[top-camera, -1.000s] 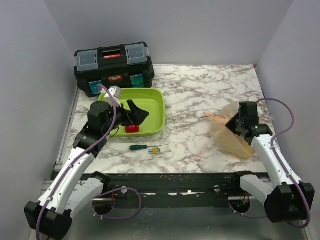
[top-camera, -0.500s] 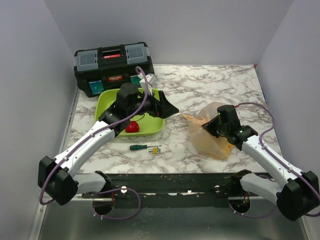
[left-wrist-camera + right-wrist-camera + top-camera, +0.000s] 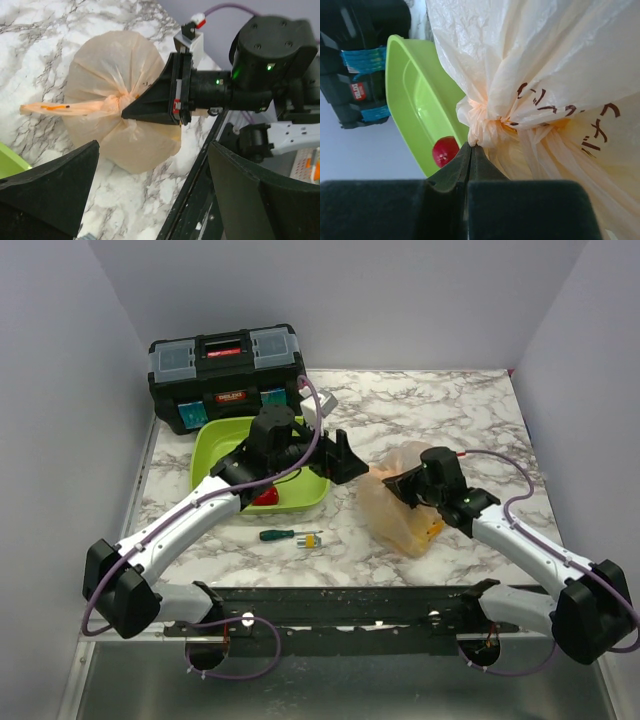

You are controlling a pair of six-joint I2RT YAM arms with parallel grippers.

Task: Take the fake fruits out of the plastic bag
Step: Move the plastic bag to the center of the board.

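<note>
The peach-orange plastic bag (image 3: 398, 508) lies tied on the marble table, right of centre. My right gripper (image 3: 402, 482) is shut on the bag's knotted neck; in the right wrist view (image 3: 471, 145) its tips pinch the bunched plastic (image 3: 485, 122). My left gripper (image 3: 347, 457) is open and empty, just left of the bag and pointing at it. In the left wrist view its wide-open gripper (image 3: 154, 150) frames the bag (image 3: 110, 75) and the bag's twisted tail (image 3: 60, 107). The fake fruits are hidden inside the bag; only a yellowish patch (image 3: 432, 529) shows through.
A lime-green tray (image 3: 213, 438) with a shiny red ball (image 3: 264, 497) sits left of centre, under my left arm. A black toolbox (image 3: 226, 370) stands at the back left. A green-handled screwdriver (image 3: 288, 535) lies in front of the tray.
My left arm has swung right from over the tray to beside the bag. My right gripper has dragged the bag leftward toward the middle of the table.
</note>
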